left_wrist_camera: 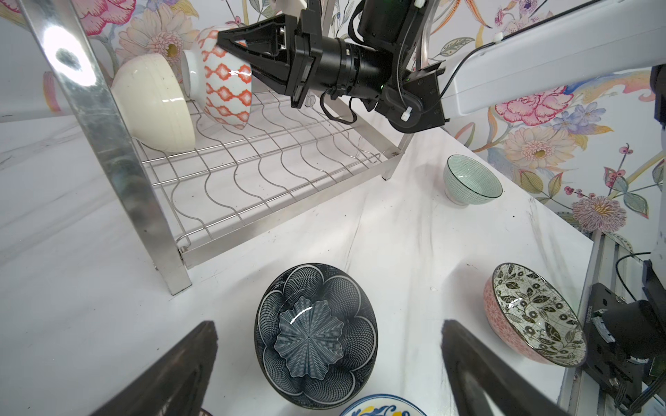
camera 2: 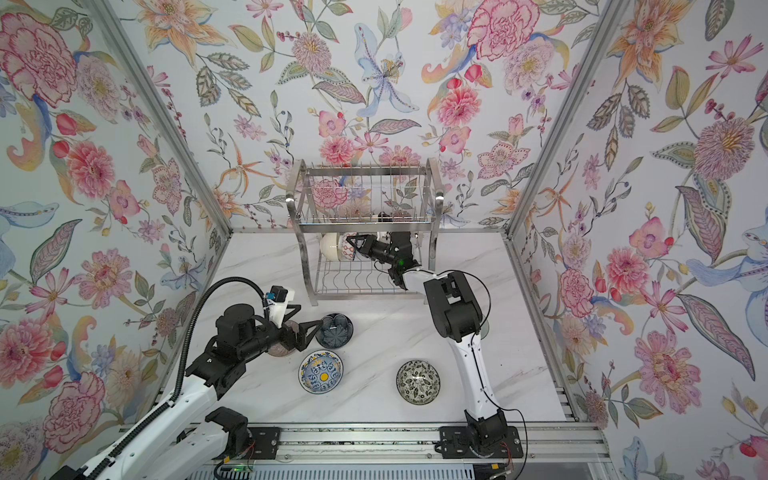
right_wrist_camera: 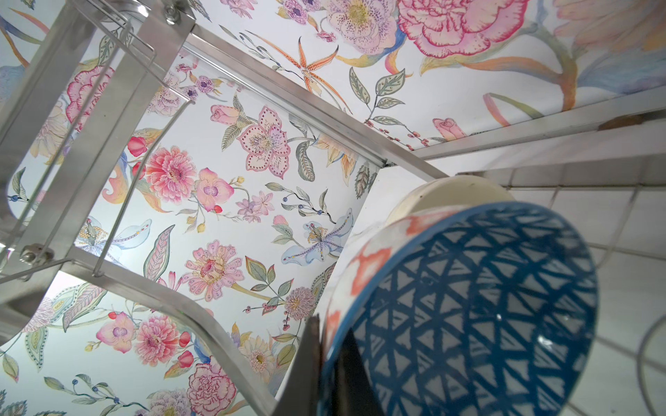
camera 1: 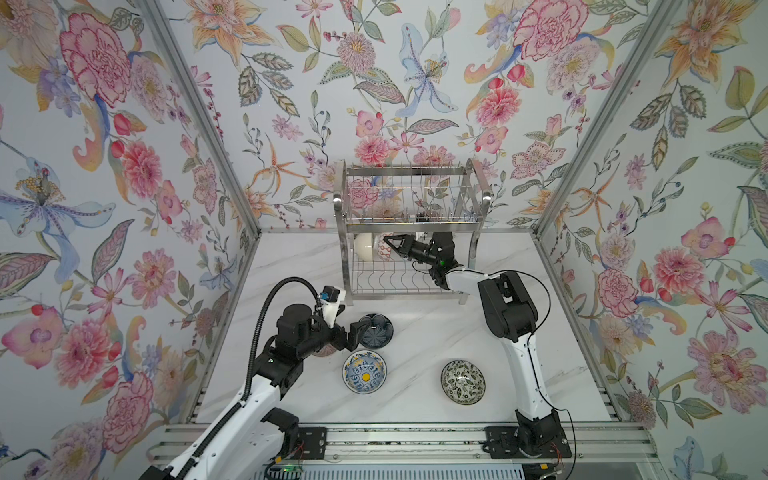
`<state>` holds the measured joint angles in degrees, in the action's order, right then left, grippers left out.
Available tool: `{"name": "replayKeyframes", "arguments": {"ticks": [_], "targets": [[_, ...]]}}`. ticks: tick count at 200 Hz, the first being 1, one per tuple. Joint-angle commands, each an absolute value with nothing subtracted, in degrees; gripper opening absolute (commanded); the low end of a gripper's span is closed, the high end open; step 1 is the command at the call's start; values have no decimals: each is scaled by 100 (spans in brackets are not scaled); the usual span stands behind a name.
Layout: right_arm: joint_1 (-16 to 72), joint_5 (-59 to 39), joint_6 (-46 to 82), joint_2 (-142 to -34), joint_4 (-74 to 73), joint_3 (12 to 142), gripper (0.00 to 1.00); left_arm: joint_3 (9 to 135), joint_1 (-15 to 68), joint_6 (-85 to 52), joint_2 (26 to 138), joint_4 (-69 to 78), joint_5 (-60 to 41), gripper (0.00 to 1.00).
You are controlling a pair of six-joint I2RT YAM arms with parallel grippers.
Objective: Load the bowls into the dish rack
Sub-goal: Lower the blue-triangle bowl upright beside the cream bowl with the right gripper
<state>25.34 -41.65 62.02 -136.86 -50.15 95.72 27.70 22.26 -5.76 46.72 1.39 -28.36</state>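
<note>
The dish rack [camera 1: 409, 227] [camera 2: 365, 227] stands at the back. On its lower shelf a cream bowl [camera 1: 365, 246] [left_wrist_camera: 155, 104] lies on its side. Beside it my right gripper [camera 1: 386, 241] [right_wrist_camera: 329, 335] is shut on the rim of the blue lattice bowl [right_wrist_camera: 468, 306] [left_wrist_camera: 227, 83], held on edge. My left gripper [camera 1: 353, 318] [left_wrist_camera: 329, 331] hangs open over the dark navy flower-shaped bowl [camera 1: 376, 331] [left_wrist_camera: 317, 335], touching nothing. The yellow-centred bowl [camera 1: 364, 371], the leafy bowl [camera 1: 462, 381] and a pale green bowl [left_wrist_camera: 472, 178] sit on the table.
A mauve ribbed bowl [camera 2: 278, 352] lies mostly hidden under my left wrist. Flowered walls close in the table on three sides. An aluminium rail [camera 1: 399, 436] runs along the front edge. My right arm [camera 1: 507, 307] crosses in front of the rack's right end.
</note>
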Motion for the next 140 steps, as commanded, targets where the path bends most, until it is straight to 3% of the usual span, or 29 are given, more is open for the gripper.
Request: {"name": "replayKeyframes", "arguments": {"ticks": [1,140], "targets": [[2487,-4337,6297,-13769,-5232,9935,2,2725,2270,-484,4624,226,-2974,99],[2435,-4403,6445,-14270,-4882,10587,2,2716,2279,-503,4601,222,-3042,99]]}}
